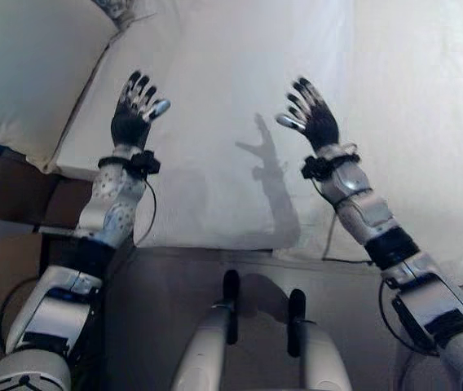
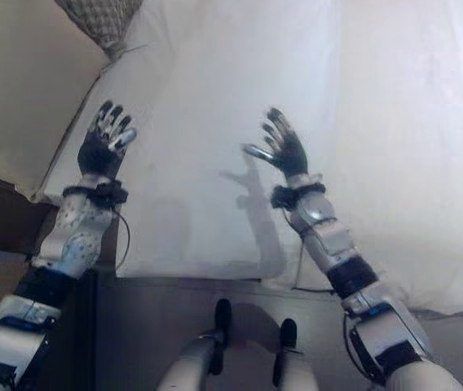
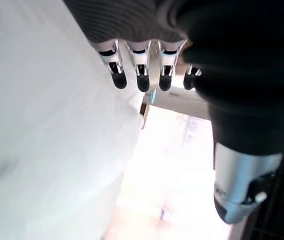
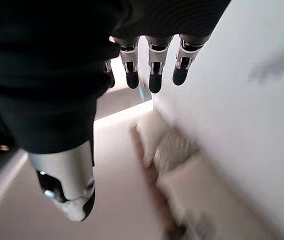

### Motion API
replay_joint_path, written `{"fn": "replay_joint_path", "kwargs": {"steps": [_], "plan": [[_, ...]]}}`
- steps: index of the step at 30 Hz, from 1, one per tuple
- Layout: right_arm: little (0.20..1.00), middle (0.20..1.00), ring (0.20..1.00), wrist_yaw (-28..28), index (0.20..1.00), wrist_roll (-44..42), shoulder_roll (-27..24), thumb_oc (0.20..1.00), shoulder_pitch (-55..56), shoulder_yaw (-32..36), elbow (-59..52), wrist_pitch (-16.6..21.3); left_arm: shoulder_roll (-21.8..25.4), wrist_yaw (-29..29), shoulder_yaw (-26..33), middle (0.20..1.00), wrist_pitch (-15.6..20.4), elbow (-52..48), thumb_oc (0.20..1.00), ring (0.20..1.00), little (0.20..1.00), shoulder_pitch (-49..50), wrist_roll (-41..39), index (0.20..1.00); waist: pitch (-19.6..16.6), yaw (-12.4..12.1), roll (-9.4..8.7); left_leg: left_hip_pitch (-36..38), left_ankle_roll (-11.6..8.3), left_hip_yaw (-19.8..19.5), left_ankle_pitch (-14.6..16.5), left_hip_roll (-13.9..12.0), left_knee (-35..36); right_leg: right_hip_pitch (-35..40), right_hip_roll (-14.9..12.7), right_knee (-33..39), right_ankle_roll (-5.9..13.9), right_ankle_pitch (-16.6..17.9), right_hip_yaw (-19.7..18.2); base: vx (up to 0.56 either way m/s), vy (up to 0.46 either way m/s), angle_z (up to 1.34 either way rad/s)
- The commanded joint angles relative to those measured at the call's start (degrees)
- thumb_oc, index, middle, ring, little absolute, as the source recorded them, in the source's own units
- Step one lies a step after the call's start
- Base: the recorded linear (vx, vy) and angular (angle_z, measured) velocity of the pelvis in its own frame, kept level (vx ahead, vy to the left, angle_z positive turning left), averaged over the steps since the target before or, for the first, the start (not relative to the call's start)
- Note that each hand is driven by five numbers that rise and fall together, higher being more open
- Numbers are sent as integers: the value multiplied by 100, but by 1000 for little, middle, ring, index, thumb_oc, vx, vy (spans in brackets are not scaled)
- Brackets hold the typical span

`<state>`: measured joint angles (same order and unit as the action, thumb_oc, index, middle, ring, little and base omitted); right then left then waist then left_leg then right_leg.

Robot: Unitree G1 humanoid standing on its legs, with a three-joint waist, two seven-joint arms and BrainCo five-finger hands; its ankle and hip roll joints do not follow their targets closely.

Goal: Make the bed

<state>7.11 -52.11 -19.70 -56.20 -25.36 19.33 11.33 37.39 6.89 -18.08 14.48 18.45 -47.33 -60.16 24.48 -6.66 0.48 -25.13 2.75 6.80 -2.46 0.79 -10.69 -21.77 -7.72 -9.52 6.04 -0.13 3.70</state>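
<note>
Bed sheet (image 1: 240, 122) spread across centre and right, near edge hanging down toward floor. Pillow (image 1: 28, 73) far left, on bed beside sheet's left edge; 2nd, patterned cushion (image 2: 101, 20) behind it at far edge. L hand (image 1: 138, 110) above sheet's left part, R hand (image 1: 311, 114) above middle, well apart, both w/ fingers spread, holding nothing.

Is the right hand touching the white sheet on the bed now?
Apart. In the left eye view the right hand is open above the white sheet, and its shadow lies well off to the side, so it hovers.
</note>
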Motion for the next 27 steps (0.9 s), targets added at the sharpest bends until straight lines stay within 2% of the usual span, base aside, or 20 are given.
{"fn": "replay_joint_path", "kwargs": {"steps": [1, 2, 3, 4, 5, 9, 10, 13, 20, 21, 22, 24, 25, 26, 27], "plan": [[1000, 1000, 1000, -232, 1000, -879, 181, 1000, -443, 105, -33, 587, -44, -323, -254, 1000, 156, 73, 1000, 1000, 1000, -723, -452, 1000, 75, 150, -9, 69, -326, -369, 33, 215, 196, 177, 161, 581, 119, 266, 115, 169, 34, -32], [1000, 1000, 1000, -277, 1000, -1208, 501, 1000, -766, -11, 195, 692, -279, -405, -355, 1000, 122, 285, 1000, 1000, 1000, -1065, -661, 1000, 202, 222, 26, 178, -316, -446, 75, 299, 242, -256, 353, 757, 149, 507, -22, 142, 15, -4], [1000, 1000, 1000, -266, 1000, -1344, 648, 1000, -900, -97, 325, 732, -346, -407, -429, 1000, 118, 427, 1000, 1000, 1000, -1224, -721, 1000, 272, 247, 18, 182, -307, -457, 54, 335, 250, -411, 406, 751, 151, 574, -2, 158, 15, -8], [1000, 1000, 1000, -278, 1000, -1359, 650, 1000, -931, -93, 353, 740, -340, -421, -439, 1000, 121, 461, 1000, 1000, 1000, -1261, -735, 1000, 287, 250, 28, 197, -311, -473, 92, 323, 242, -402, 417, 724, 152, 534, 11, 55, -44, -8], [1000, 1000, 1000, -278, 1000, -1562, 690, 1000, -1121, -78, 490, 710, -518, -466, -494, 1000, 91, 566, 1000, 1000, 1000, -1479, -883, 1000, 368, 231, -32, 43, -330, -540, 74, 414, 81, -165, 283, 732, 100, 549, 11, 17, -40, 18], [1000, 1000, 1000, -124, 1000, -1851, 856, 1000, -1556, -66, 1051, 815, -831, -385, -439, 1000, 100, 1057, 1000, 1000, 1000, -1882, -1151, 1000, 423, 245, 34, -123, -361, -601, 8, 436, 151, -341, 320, 594, 38, 630, 60, 12, -55, 51], [1000, 1000, 1000, 10, 1000, -2004, 1027, 1000, -1743, -8, 1284, 865, -1065, -261, -356, 1000, 96, 1322, 1000, 1000, 1000, -2066, -1276, 1000, 482, 240, 24, -275, -401, -647, -36, 411, 175, -462, 327, 565, 12, 630, 146, 14, -101, 12], [1000, 1000, 1000, 209, 1000, -2182, 1120, 1000, -1931, 172, 1738, 894, -1246, -66, -204, 1000, 126, 1692, 1000, 1000, 1000, -2321, -1367, 1000, 530, 237, -36, -623, -464, -737, -98, 395, 181, -728, 329, 589, -5, 665, 290, 20, -101, 17], [1000, 1000, 1000, 760, 1000, -2088, 832, 1000, -2251, 277, 2777, 688, -1370, 289, -21, 1000, 77, 2453, 1000, 1000, 1000, -2650, -1352, 1000, 532, 296, -140, -1555, -560, -820, -107, 354, 68, -1499, 330, 586, 5, 723, 438, 47, -39, 11], [1000, 1000, 1000, 900, 1000, -1963, 727, 1000, -2229, 284, 2949, 588, -1323, 441, 56, 1000, 76, 2649, 1000, 1000, 1000, -2629, -1223, 1000, 532, 321, -149, -1765, -598, -850, 51, 328, -12, -1702, 345, 550, 34, 638, 420, 54, 14, 4], [1000, 1000, 1000, 951, 1000, -1929, 681, 1000, -2186, 280, 2965, 560, -1283, 498, 69, 1000, 49, 2711, 1000, 1000, 1000, -2595, -1129, 1000, 532, 336, -151, -1990, -590, -798, -30, 331, -84, -1896, 306, 540, 3, 732, 479, 72, 18, 4], [1000, 1000, 1000, 1028, 1000, -1861, 623, 1000, -2158, 326, 3040, 516, -1250, 616, 150, 1000, 50, 2823, 1000, 1000, 1000, -2561, -1009, 1000, 532, 341, -140, -2133, -612, -831, 115, 311, -189, -2027, 318, 500, 39, 664, 437, 35, 20, 3], [1000, 1000, 1000, 1196, 1000, -1688, 473, 1000, -2026, 320, 3223, 418, -1152, 758, 212, 1000, -13, 3059, 1000, 1000, 1000, -2406, -851, 1000, 532, 375, -143, -2490, -607, -759, 44, 324, -287, -2324, 278, 512, 2, 777, 484, 92, 35, 2], [1000, 1000, 1000, 1263, 1000, -1551, 408, 1000, -1990, 337, 3272, 355, -1121, 840, 287, 1000, -43, 3180, 1000, 1000, 1000, -2323, -779, 1000, 532, 373, -139, -2534, -626, -798, 168, 307, -344, -2365, 306, 497, 34, 708, 435, -12, 61, 0], [1000, 1000, 1000, 1338, 1000, -1434, 337, 1000, -1911, 353, 3409, 311, -1076, 874, 353, 1000, -75, 3316, 1000, 1000, 1000, -2206, -710, 1000, 532, 386, -144, -2698, -606, -744, 77, 321, -361, -2530, 283, 511, 3, 810, 479, 26, 32, -1]]}}
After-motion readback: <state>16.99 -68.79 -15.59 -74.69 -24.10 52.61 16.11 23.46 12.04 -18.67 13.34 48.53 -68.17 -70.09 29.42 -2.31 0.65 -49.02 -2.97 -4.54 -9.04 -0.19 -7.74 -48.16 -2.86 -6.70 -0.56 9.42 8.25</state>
